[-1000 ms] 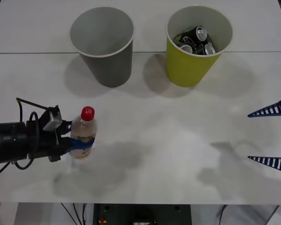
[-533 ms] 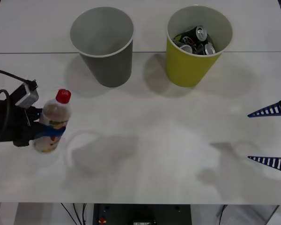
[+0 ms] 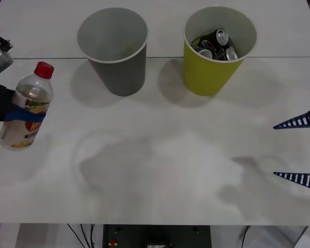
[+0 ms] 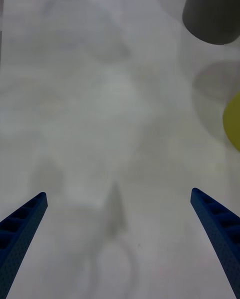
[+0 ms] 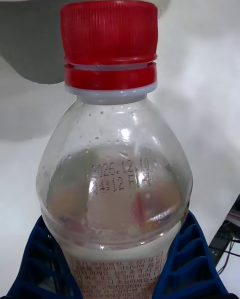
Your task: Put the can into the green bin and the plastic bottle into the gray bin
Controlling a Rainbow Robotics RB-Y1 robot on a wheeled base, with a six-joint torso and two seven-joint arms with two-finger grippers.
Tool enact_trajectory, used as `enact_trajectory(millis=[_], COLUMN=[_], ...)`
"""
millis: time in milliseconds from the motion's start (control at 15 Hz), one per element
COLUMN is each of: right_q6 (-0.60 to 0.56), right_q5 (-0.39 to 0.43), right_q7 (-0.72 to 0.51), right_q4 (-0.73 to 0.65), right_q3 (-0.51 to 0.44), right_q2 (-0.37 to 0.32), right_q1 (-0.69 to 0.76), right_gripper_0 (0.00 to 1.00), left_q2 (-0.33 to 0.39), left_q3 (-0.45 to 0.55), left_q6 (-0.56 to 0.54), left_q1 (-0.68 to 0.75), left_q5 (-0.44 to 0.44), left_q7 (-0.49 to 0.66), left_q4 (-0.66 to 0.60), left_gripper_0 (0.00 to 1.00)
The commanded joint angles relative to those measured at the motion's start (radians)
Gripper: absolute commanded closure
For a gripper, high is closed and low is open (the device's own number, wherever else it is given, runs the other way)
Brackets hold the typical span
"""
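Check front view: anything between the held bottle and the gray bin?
Nothing: bare table between the plastic bottle in the left gripper and the gray bin.

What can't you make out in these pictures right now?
- Left gripper: front view's left edge cuts off most of it.
- Plastic bottle base: cropped in left wrist view; fingers cover the label.
- Gray bin bottom: hidden by its wall, front view.
- Cans in green bin: count unclear; they overlap.

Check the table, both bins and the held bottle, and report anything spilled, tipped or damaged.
Nothing stands out. The gray bin and green bin stand upright, with cans lying inside the green one. The plastic bottle is capped and leans slightly in the left gripper. The right gripper waits open at the table's right edge.
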Motion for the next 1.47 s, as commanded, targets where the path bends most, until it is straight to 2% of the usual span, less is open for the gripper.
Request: enact_trajectory(millis=[67, 333, 467, 600, 733, 1067, 1200, 1333, 1467], right_q6=[0.0, 0.0, 0.0, 0.0, 0.0, 0.0, 0.0, 0.0, 0.0], right_q5=[0.0, 0.0, 0.0, 0.0, 0.0, 0.0, 0.0, 0.0, 0.0], right_q7=[0.0, 0.0, 0.0, 0.0, 0.0, 0.0, 0.0, 0.0, 0.0], right_q4=[0.0, 0.0, 0.0, 0.0, 0.0, 0.0, 0.0, 0.0, 0.0], right_q3=[0.0, 0.0, 0.0, 0.0, 0.0, 0.0, 0.0, 0.0, 0.0], right_q2=[0.0, 0.0, 0.0, 0.0, 0.0, 0.0, 0.0, 0.0, 0.0], right_q1=[0.0, 0.0, 0.0, 0.0, 0.0, 0.0, 0.0, 0.0, 0.0], right_gripper_0=[0.0, 0.0, 0.0, 0.0, 0.0, 0.0, 0.0, 0.0, 0.0], left_q2=[0.026, 0.022, -0.006, -0.083, -0.161, -0.345, -0.4, -0.445, -0.5], left_q3=[-0.087, -0.286, -0.372, -0.411, -0.412, -0.42, -0.516, -0.63, -0.648], left_q6=[-0.041, -0.133, -0.17, -0.245, -0.289, -0.289, -0.286, -0.249, -0.2], left_q1=[-0.154, -0.468, -0.623, -0.769, -0.855, -1.016, -1.13, -1.248, -1.289], left_q5=[0.012, -0.005, -0.009, -0.025, -0.097, -0.298, -0.367, -0.373, -0.397], left_q7=[0.021, 0.026, 0.027, 0.027, 0.029, 0.058, 0.073, 0.089, 0.092], left_q4=[0.077, 0.213, 0.296, 0.431, 0.514, 0.675, 0.766, 0.879, 0.971], left_gripper_0=[1.0, 1.0, 1.0, 1.0, 1.0, 1.0, 1.0, 1.0, 1.0])
